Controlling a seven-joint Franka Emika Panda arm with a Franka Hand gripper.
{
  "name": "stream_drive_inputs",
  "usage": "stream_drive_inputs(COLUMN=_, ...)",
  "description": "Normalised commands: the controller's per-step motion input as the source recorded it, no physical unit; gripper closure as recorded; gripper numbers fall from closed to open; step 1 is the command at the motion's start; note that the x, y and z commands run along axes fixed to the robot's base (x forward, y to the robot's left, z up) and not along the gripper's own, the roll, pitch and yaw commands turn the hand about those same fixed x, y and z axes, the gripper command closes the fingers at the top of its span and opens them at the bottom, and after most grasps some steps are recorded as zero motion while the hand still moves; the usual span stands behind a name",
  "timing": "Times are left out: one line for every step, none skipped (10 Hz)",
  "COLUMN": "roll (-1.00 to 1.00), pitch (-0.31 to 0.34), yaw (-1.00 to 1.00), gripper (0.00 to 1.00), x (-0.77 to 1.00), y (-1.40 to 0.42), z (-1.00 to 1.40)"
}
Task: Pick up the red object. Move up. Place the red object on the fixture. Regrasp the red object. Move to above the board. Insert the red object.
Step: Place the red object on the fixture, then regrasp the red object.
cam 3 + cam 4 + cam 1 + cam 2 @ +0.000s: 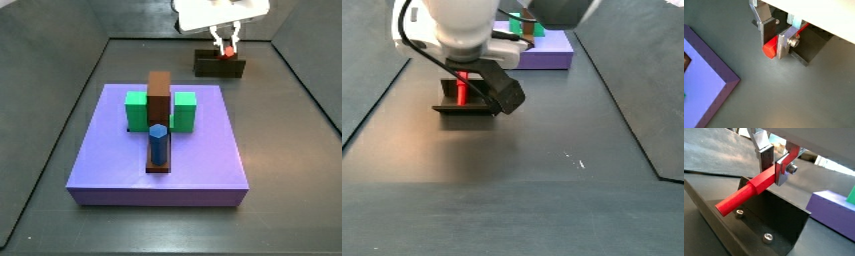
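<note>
My gripper [775, 44] is shut on the red object [769, 50], a slim red peg clamped between the two silver fingers. In a wrist view the red object [744, 193] slants out from the gripper [773, 170] over the dark fixture [771, 220]; I cannot tell whether it touches the fixture's wall. In both side views the gripper [225, 42] [465, 80] is right over the fixture [214, 68] [469, 108], with the red object [227, 48] [461, 92] in its jaws. The lavender board [187, 165] lies apart from the fixture.
On the board stand a brown upright bar [159, 95], two green blocks [136, 110] [185, 110] and a blue peg [158, 145]. A board corner [717, 75] lies near the gripper. Dark floor surrounds the fixture, with raised walls around the floor's edges.
</note>
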Motion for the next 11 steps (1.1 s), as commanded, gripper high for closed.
stream_drive_inputs(roll=-0.12, pitch=0.0, yaw=0.0, gripper=1.0, x=-0.07, y=0.0, z=-0.13)
stream_drive_inputs(roll=0.0, pitch=0.0, yaw=0.0, gripper=1.0, x=-0.07, y=0.0, z=-0.13)
stream_drive_inputs(roll=-0.05, pitch=0.003, yaw=0.0, gripper=1.0, x=0.0, y=0.0, z=-0.01)
stream_drive_inputs(roll=0.0, pitch=0.014, yaw=0.0, gripper=1.0, x=0.0, y=0.0, z=0.0)
stream_drive_inputs(roll=0.0, pitch=0.0, yaw=0.0, gripper=1.0, x=0.0, y=-0.03, z=0.0)
stream_drive_inputs(roll=0.0, pitch=0.0, yaw=0.0, gripper=1.0, x=0.0, y=0.0, z=0.0)
stream_drive_inputs(roll=0.0, pitch=0.0, yaw=0.0, gripper=0.0, x=0.0, y=0.0, z=0.0)
stream_drive_inputs(roll=0.01, pitch=0.0, yaw=0.0, gripper=0.0, x=0.0, y=0.0, z=0.0)
stream_drive_inputs(roll=0.03, pitch=0.0, yaw=0.0, gripper=0.0, x=0.0, y=0.0, z=0.0)
stream_drive_inputs(roll=0.03, pitch=0.0, yaw=0.0, gripper=0.0, x=0.0, y=0.0, z=0.0)
stream_drive_inputs(roll=0.03, pitch=0.0, yaw=0.0, gripper=0.0, x=0.0, y=0.0, z=0.0)
